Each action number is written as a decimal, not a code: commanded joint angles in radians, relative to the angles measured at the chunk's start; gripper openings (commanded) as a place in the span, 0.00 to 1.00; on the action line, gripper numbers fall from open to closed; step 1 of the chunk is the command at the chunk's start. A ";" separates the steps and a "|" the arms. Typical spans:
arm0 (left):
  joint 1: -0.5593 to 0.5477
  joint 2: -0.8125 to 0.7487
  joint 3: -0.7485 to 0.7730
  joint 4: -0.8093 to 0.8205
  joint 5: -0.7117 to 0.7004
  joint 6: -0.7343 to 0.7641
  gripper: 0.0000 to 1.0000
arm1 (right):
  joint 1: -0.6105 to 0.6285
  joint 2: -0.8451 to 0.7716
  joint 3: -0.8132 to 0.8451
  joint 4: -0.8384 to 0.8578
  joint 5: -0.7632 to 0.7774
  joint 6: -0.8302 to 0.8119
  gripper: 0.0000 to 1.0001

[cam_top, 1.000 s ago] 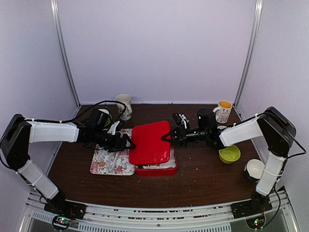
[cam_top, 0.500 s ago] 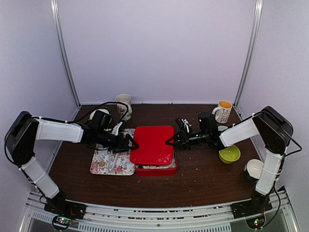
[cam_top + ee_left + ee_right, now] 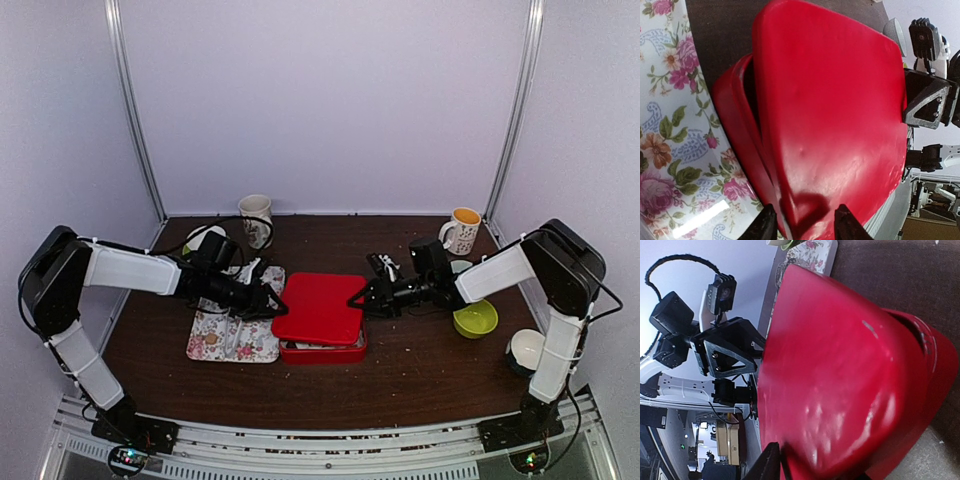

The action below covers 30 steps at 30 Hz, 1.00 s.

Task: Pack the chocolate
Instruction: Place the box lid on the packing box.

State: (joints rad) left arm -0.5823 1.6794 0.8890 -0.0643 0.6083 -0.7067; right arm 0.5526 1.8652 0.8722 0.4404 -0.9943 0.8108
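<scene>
Soft even light; blurry glare on red lid [image 3: 840, 410].

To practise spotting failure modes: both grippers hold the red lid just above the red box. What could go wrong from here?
1. The red lid sits tilted and offset from the red box, so it may seat crooked.
2. The left gripper and right gripper each pinch only an edge; uneven release could let the lid slip.
3. White paper shows at the box's front edge and might get trapped.

Pale lilac walls [image 3: 330, 100] w/ metal corner posts [image 3: 135, 110] round dark wood table [image 3: 420, 370], even light.
</scene>
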 commanded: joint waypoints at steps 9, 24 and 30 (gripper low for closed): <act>-0.061 -0.084 0.013 -0.071 -0.022 -0.028 0.40 | -0.014 -0.072 0.042 -0.260 0.066 -0.203 0.41; -0.086 -0.140 0.007 -0.155 -0.122 -0.055 0.39 | -0.014 -0.106 0.108 -0.549 0.207 -0.416 0.56; -0.087 -0.162 -0.004 -0.152 -0.154 -0.066 0.39 | -0.014 -0.101 0.124 -0.566 0.232 -0.440 0.61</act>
State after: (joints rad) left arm -0.6659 1.5551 0.8940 -0.2218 0.4900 -0.7593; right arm 0.5434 1.7786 0.9638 -0.0834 -0.8101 0.4171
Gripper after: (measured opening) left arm 0.391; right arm 0.604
